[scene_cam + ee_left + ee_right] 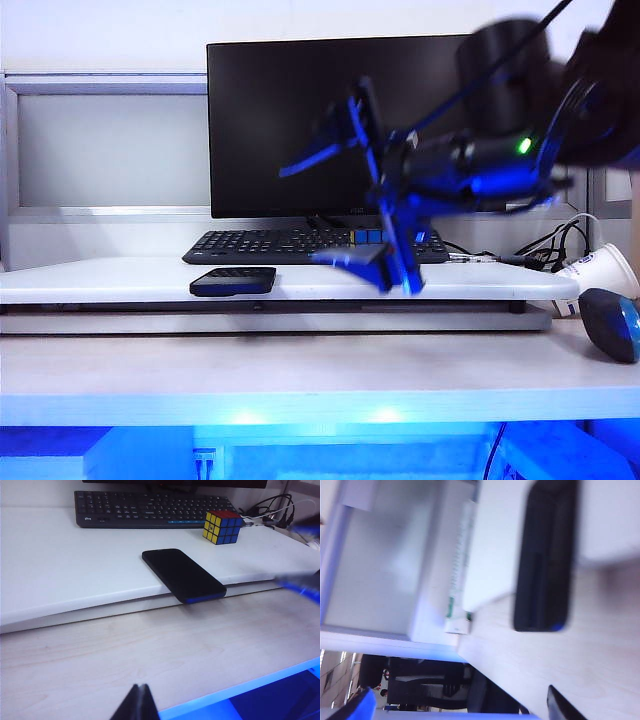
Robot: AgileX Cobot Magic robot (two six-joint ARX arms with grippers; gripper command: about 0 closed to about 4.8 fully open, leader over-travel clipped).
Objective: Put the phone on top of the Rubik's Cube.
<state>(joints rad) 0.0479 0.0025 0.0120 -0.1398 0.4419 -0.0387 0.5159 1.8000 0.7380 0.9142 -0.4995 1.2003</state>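
The phone (184,576) is a flat black slab lying on the raised white shelf (75,565), one end overhanging the shelf's front edge. It also shows in the exterior view as the phone (233,281) and, blurred, in the right wrist view as the phone (545,555). The Rubik's Cube (223,527) stands on the shelf beside the keyboard, blue and yellow sides showing. My right gripper (335,205) hangs blurred in mid-air in front of the monitor, open and empty, to the right of and above the phone. My left gripper (140,702) is shut and empty, low over the front desk.
A black keyboard (300,245) and a monitor (330,120) stand at the back of the shelf. Cables (555,240), a paper cup (600,268) and a dark blue oval mouse (610,322) lie at the right. The wooden desk (175,650) runs in front.
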